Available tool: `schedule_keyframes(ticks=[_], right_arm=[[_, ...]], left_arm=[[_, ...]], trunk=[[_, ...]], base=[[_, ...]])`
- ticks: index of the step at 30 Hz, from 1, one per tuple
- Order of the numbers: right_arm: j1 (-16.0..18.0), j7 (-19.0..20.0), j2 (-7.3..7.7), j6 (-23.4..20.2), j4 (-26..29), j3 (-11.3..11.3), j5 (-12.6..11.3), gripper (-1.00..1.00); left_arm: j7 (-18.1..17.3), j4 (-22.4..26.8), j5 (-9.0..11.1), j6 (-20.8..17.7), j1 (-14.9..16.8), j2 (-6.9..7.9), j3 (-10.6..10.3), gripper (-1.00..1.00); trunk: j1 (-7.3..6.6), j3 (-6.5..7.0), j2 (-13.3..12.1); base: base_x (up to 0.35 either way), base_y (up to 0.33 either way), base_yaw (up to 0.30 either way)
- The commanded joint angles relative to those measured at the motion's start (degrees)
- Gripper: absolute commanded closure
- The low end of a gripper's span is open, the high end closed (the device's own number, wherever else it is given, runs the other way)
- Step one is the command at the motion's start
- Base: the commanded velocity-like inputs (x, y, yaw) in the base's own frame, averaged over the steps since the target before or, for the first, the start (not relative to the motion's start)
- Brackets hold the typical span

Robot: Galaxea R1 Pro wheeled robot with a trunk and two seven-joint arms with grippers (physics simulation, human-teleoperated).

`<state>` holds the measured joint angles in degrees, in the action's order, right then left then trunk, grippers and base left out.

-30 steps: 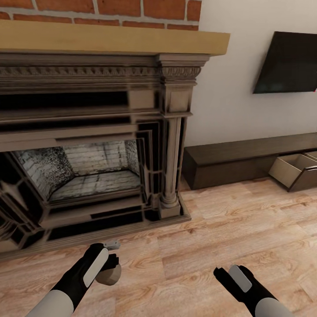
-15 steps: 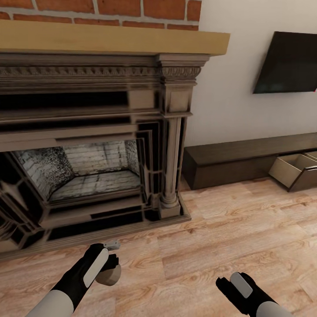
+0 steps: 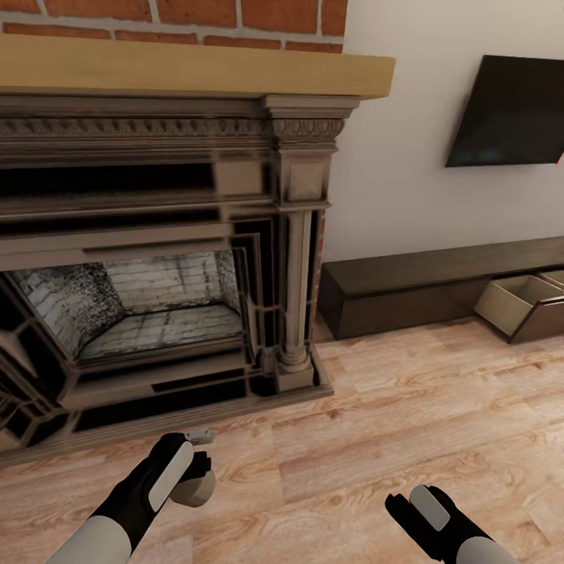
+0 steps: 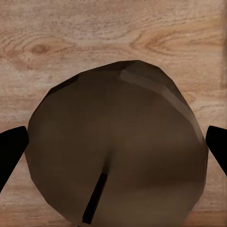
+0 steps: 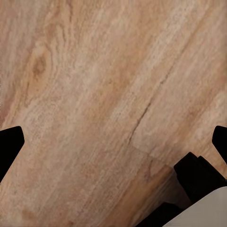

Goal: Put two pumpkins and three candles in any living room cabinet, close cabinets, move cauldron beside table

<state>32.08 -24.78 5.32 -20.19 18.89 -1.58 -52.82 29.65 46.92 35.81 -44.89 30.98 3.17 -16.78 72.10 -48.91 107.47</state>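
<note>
We carry the brown candle [image 4: 116,146] clamped between the fingers of our left gripper [image 3: 190,468], low over the plank floor [image 3: 407,423] before the brick fireplace [image 3: 157,258]. Our right gripper [image 3: 423,505] hangs spread and empty. The cabinet [image 3: 439,294] stands well apart along the wall below the TV [image 3: 509,110], one drawer [image 3: 521,305] pulled out, so stowing this candle, and the closing, look yet undone.

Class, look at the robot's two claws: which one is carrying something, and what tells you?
The left claw is: it grips a brown candle. The right claw holds nothing above bare floor.
</note>
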Motion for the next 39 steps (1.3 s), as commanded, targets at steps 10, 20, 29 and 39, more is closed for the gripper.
schedule_keyframes(ticks=[10, 20, 29, 39], right_arm=[[0.0, -0.2, 0.01, -0.1, 0.4, 0.0, -0.6, -1.0], [0.0, 0.8, 0.21, -0.2, 0.3, 0.1, -0.6, -1.0], [0.0, 0.8, 0.22, -0.1, 0.2, 0.1, -0.6, -1.0], [0.0, 1.5, 0.15, -0.2, 0.1, 0.2, -0.7, -1.0]], left_arm=[[0.6, 0.2, 0.6, 0.0, 0.0, 0.08, -0.5, 1.0], [0.5, 0.2, 0.6, 0.0, 0.0, 0.16, -0.5, 1.0], [0.5, 0.2, 0.5, 0.0, 0.0, 0.11, -0.9, 1.0], [0.6, 0.2, 0.5, 0.1, 0.0, 0.15, -2.5, 1.0]], trunk=[[0.0, -0.05, 0.0], [0.0, -0.05, 0.0], [0.0, -0.05, 0.0], [0.0, -0.05, 0.0]], base=[[0.059, -0.053, 0.0], [-0.125, 0.063, 0.0], [0.078, 0.001, 0.0], [0.047, -0.192, -0.08]])
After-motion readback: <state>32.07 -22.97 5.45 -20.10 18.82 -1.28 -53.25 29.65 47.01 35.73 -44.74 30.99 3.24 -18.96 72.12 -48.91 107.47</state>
